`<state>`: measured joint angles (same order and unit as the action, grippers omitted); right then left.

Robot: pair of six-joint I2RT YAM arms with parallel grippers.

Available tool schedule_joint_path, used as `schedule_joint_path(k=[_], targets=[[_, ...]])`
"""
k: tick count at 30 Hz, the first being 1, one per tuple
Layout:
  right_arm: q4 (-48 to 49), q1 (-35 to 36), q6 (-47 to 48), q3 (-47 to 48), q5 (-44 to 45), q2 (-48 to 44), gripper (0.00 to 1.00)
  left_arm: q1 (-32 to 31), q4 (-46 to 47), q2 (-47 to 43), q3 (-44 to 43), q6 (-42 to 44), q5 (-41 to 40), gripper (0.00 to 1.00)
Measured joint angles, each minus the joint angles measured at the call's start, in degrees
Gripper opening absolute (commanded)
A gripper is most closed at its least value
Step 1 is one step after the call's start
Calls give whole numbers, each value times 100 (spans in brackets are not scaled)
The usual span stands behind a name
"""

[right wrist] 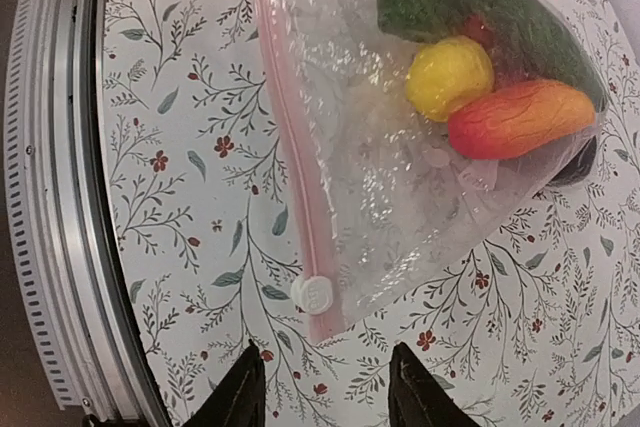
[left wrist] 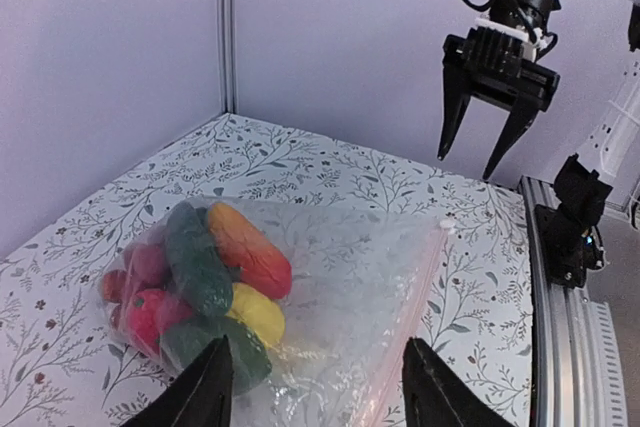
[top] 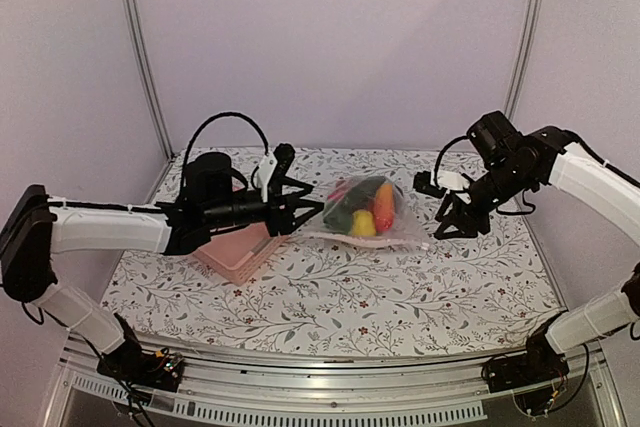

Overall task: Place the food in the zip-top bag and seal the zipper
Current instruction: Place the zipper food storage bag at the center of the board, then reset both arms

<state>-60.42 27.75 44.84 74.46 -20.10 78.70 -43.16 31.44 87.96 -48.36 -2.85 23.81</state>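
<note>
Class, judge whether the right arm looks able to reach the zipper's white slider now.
Probably yes: the right arm holds its jaws open well above the white slider, and nothing lies between them.

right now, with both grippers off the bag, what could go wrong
The zip-top bag lies loose; the left gripper and right gripper are both open and off it, so pushing the slider along the zipper may just drag the bag. The food bulges at the end away from the zipper, so pressing there could roll pieces toward the mouth. The left arm sits right over the pink basket and might knock it.
</note>
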Motion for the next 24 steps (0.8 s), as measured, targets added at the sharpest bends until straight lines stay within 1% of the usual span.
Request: schedule_joint_path(k=[2,4,6,8,9,11,12,13,15,16,17,20,21,24], targets=[[-39,205,-103,-188,-205,-393,45,-177,-350,-726,321,0,-258,62],[57,184,-256,-197,-389,-820,47,-289,-592,-1300,341,50,-555,62],[240,127,-437,-201,-544,-1169,50,-297,-883,-1764,267,90,-973,66],[553,66,-675,-232,-654,-1423,50,-293,-1322,-1991,28,138,-1517,70],[717,31,-820,-247,-688,-1486,51,-291,-1714,-2015,-240,184,-1982,72],[1073,-192,-1158,-240,-752,-1469,54,-278,-2096,-1993,-479,271,-2398,78],[1178,-358,-1307,-201,-769,-1408,60,-269,-2302,-1967,-614,352,-2684,82],[1292,-570,-1486,-125,-778,-1316,69,-258,-2579,-1921,-800,424,-3023,85],[1502,-1049,-1873,131,-791,-1099,96,-219,-2979,-1808,-1128,542,-3633,91],[1762,-1344,-2041,284,-800,-999,99,-175,-3237,-1729,-1368,573,-3998,96],[2000,-1513,-2247,330,-769,-979,99,-133,-3379,-1681,-1519,612,-4251,99],[2977,-1792,-2833,-2,-472,-1263,99,50,-3591,-1725,-1683,619,-4896,100],[3348,-1805,-3101,-291,-358,-1493,99,120,-3536,-1805,-1574,595,-4988,100],[3926,-1790,-3576,-927,-138,-1971,99,372,-3215,-2234,-761,496,-5178,100]])
